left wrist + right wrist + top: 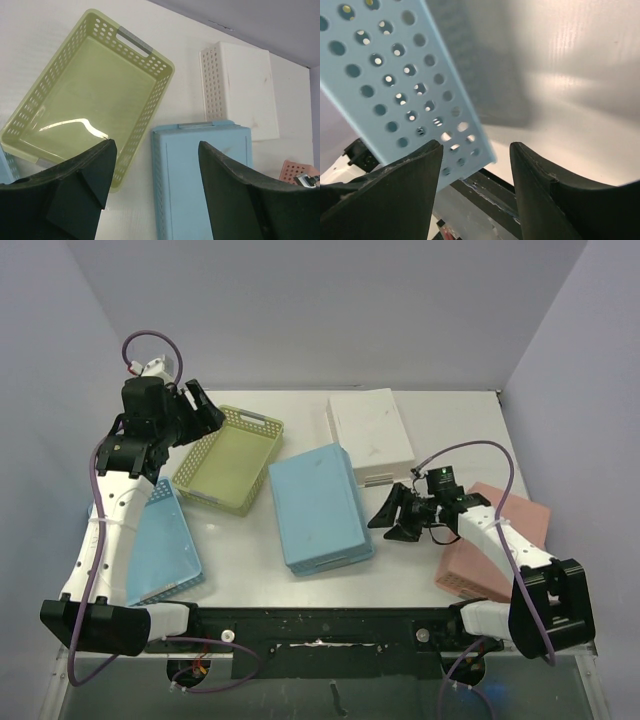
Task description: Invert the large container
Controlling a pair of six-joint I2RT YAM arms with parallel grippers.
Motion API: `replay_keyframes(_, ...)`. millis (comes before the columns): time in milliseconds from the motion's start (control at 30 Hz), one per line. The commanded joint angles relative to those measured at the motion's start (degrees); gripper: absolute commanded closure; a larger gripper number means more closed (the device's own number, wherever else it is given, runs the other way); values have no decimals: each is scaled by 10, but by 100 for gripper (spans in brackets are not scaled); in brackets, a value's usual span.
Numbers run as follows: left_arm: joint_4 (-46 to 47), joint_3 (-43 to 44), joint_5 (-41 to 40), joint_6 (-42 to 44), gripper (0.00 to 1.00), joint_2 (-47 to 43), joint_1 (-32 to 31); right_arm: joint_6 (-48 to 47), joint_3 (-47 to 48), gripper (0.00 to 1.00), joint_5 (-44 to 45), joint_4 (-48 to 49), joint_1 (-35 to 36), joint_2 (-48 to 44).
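A big light-blue perforated container [318,508] lies bottom up in the middle of the table; it also shows in the left wrist view [205,175]. My right gripper [393,515] is open and empty, low beside its right side; in the right wrist view [475,146] the container's perforated wall [395,85] sits just ahead of the left finger. My left gripper [205,408] is open and empty, held high over the far left corner of a yellow-green basket [228,458], which stands upright [85,95].
A white container [370,433] lies bottom up at the back right, seen also from the left wrist [240,87]. A pink one [495,540] lies under the right arm. Another light-blue container [162,540] lies at the left under the left arm.
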Motion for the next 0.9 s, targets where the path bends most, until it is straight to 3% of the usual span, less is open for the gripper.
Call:
replay_keyframes(0, 34, 7, 9, 11, 34, -5, 1, -43, 54, 43, 36, -35, 6, 1)
replay_keyframes(300, 3, -47, 19, 31, 34, -8, -43, -86, 200, 38, 141, -94, 58, 37)
replay_keyframes(600, -11, -128, 16, 11, 34, -9, -126, -83, 265, 38, 133, -48, 99, 130)
replay_keyframes(733, 2, -179, 22, -7, 34, -19, -128, -71, 293, 39, 128, -16, 142, 183)
replay_keyframes(867, 14, -222, 56, -22, 34, -27, -118, -108, 371, 39, 161, -48, 167, 237)
